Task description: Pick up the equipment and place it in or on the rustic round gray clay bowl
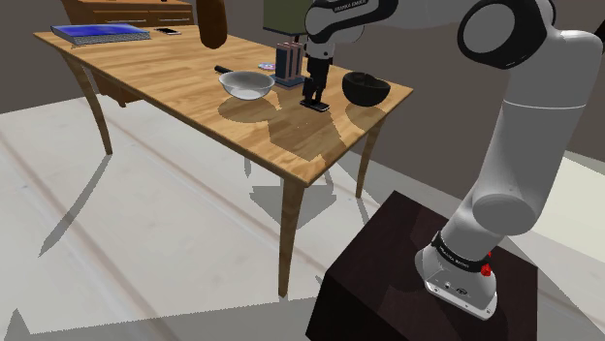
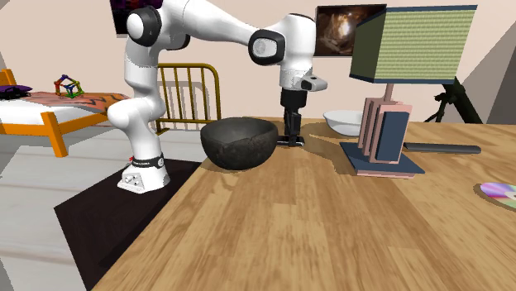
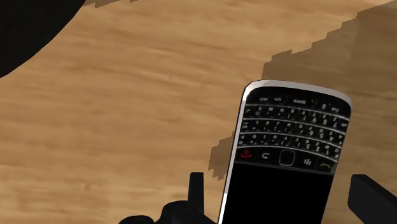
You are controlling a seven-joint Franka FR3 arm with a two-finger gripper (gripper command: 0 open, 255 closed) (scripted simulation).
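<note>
Wrist view: the black keypad phone with a silver rim (image 3: 286, 159) lies flat on the wooden table (image 3: 127, 114), between the 2 fingers of the black gripper (image 3: 278, 179). The fingers stand apart, 1 along each long edge of the phone, with a strip of table showing on each side. Nothing is held.

Step in hand, as judged: closing on the phone.
1. Set the fingertips low against the table, because the phone body is thin.
2. Close evenly across the narrow width so that the phone neither pivots nor skids.
3. Lift straight up before any sideways travel, because the bowl wall stands near.

Location: in the shoulder view the phone (image 1: 316, 105) rests under the gripper (image 1: 314, 95), between 2 containers. The dark gray round bowl (image 1: 366, 89) stands just to that view's right, and a pale shallow bowl (image 1: 245, 84) stands to its left. Both appear empty. In the second exterior view the gray bowl (image 2: 240, 142) sits nearer than the gripper (image 2: 289, 136), with its interior partly visible. The pale bowl (image 2: 347, 121) stands farther off.
</note>
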